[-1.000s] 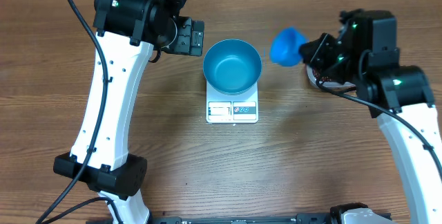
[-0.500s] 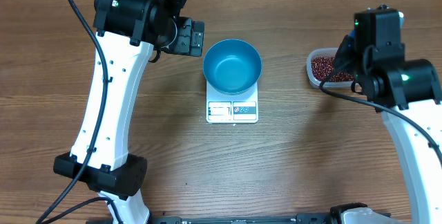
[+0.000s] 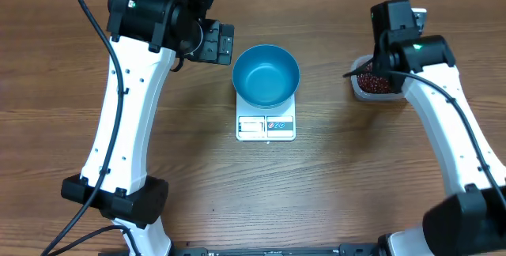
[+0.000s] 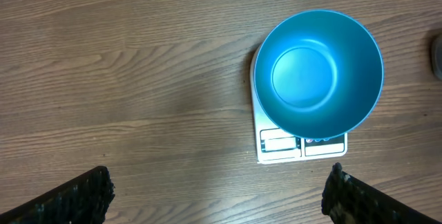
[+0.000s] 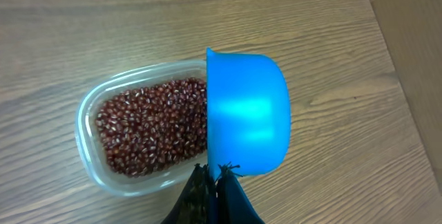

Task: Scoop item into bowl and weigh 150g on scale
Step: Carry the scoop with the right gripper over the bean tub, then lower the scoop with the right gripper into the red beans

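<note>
Beans (image 5: 148,131) sit in a clear tub (image 5: 84,137) well right of the bowl (image 3: 266,74), which is empty on the scale (image 3: 266,127). The right gripper (image 5: 213,186) is clamped tight on the rim of a small blue bowl over the tub; the left gripper (image 4: 217,196) gapes empty. Beans look loose and rolly, so carry level.

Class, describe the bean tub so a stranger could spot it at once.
On the wooden table, look right of the blue bowl sitting on the white scale. There stands a clear plastic tub of red-brown beans; unlike the empty blue bowl, it is see-through and filled.
</note>
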You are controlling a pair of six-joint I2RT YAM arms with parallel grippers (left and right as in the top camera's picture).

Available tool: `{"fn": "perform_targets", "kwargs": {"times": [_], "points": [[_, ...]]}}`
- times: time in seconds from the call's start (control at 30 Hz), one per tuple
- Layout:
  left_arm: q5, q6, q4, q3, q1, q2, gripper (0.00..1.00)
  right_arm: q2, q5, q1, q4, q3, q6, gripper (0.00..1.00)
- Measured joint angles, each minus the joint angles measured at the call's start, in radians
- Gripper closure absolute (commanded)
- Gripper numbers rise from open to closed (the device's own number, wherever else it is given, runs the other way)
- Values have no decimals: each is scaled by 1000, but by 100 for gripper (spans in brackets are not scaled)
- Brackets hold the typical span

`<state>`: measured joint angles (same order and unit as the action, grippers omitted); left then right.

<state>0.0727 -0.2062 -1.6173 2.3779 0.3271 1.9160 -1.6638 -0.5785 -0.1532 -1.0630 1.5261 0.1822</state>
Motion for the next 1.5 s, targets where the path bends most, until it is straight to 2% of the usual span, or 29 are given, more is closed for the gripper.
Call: {"fn": "perform_targets", "kwargs": {"times": [0.73, 1.5], "points": [[0, 0, 0, 0, 0, 0, 0, -148, 0, 0, 23, 0, -26, 96], [0, 0, 0, 0, 0, 0, 0, -152, 29, 0, 58, -36, -30, 96]]}}
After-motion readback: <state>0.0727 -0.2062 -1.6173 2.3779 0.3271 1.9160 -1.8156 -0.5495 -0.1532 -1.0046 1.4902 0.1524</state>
